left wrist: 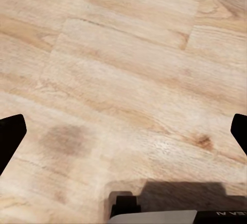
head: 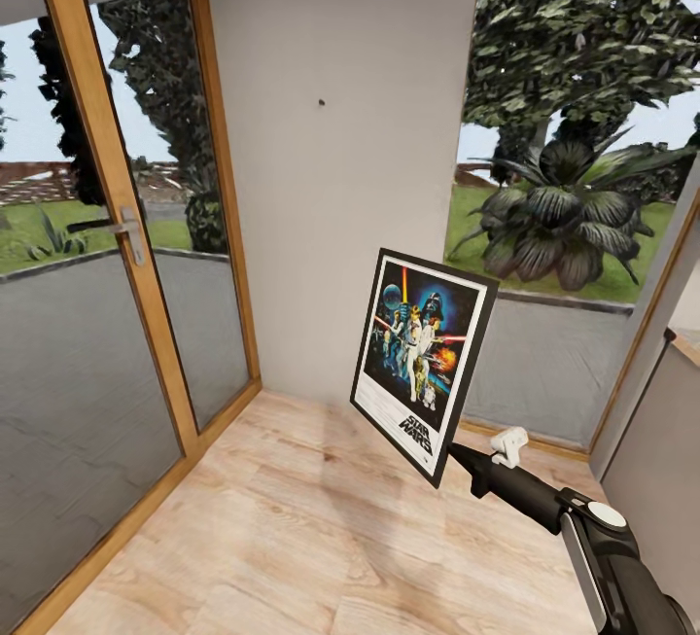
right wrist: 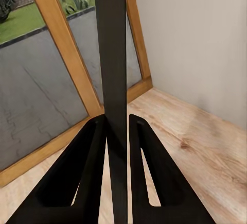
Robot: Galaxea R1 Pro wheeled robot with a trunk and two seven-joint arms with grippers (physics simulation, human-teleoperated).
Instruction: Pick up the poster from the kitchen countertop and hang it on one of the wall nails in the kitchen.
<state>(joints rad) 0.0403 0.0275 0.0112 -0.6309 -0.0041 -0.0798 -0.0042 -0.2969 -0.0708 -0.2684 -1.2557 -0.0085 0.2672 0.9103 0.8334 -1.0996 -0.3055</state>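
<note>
The pick-up looks finished: the poster (head: pixel 424 361) is off the surface and in the air, clamped at its lower right corner by the right gripper (head: pixel 463 461), tilted a little and facing the camera in the head view. What remains, by my judgement, is the hanging itself. One wall nail (head: pixel 322 102) shows as a small dark dot on the grey wall panel (head: pixel 340 178) ahead, well above and to the left of the poster, so the print must be raised and carried toward the wall before it can catch. The head view gives the whole layout: the nail, the wood-framed glass door (head: pixel 117 227) on the left, the window (head: pixel 574 129) with garden plants on the right, and the wooden floor (head: pixel 292 518). The right wrist view adds the grip up close, the poster (right wrist: pixel 110 54) seen edge-on as a thin dark strip pinched between the two fingers (right wrist: pixel 82 177). The left wrist view looks straight down at the floor, with the left gripper (left wrist: pixel 123 141) spread wide and holding nothing.
</note>
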